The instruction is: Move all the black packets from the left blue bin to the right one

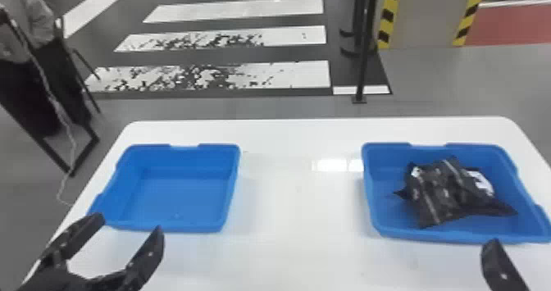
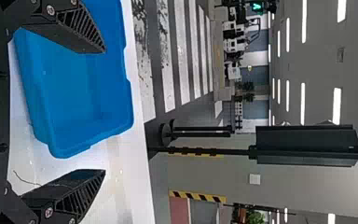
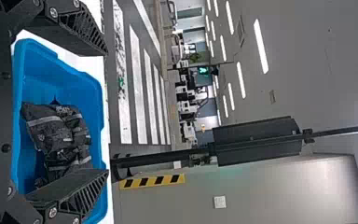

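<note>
In my head view, the black packets lie heaped in the right blue bin, near the right edge of the worktop. Reaching in again could snag one and drag it over the rim. They overlap, so I can't count them fairly. I see none in the left blue bin, by the left edge, so I judge the transfer done.

In the left wrist view, my left gripper is spread wide, holding nothing; dipping it could bump that bin.

In the right wrist view, my right gripper is also wide and empty, with the packets past its fingers.
</note>
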Action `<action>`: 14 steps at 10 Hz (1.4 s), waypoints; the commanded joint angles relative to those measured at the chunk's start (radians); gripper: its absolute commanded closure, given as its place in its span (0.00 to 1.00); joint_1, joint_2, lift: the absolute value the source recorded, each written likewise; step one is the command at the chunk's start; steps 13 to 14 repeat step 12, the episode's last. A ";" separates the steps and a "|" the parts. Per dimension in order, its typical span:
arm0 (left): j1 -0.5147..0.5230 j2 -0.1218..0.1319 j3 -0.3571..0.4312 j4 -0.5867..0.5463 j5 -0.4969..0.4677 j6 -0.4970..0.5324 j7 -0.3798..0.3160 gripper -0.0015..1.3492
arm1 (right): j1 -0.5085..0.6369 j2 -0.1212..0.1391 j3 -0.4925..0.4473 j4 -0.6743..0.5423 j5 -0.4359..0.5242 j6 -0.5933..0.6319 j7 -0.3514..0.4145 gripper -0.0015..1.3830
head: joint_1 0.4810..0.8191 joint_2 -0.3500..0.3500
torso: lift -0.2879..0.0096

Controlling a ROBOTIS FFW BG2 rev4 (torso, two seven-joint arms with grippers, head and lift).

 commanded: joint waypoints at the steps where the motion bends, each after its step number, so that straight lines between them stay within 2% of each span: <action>1: -0.002 -0.003 -0.004 -0.001 0.002 -0.005 0.000 0.10 | 0.000 0.001 0.000 0.001 -0.001 0.000 0.001 0.10 | 0.63 0.69 | 0.50; 14: 0.000 -0.003 -0.004 0.014 0.024 -0.014 0.000 0.10 | 0.002 -0.003 0.004 -0.009 -0.017 -0.002 0.001 0.10 | 0.63 0.69 | 0.50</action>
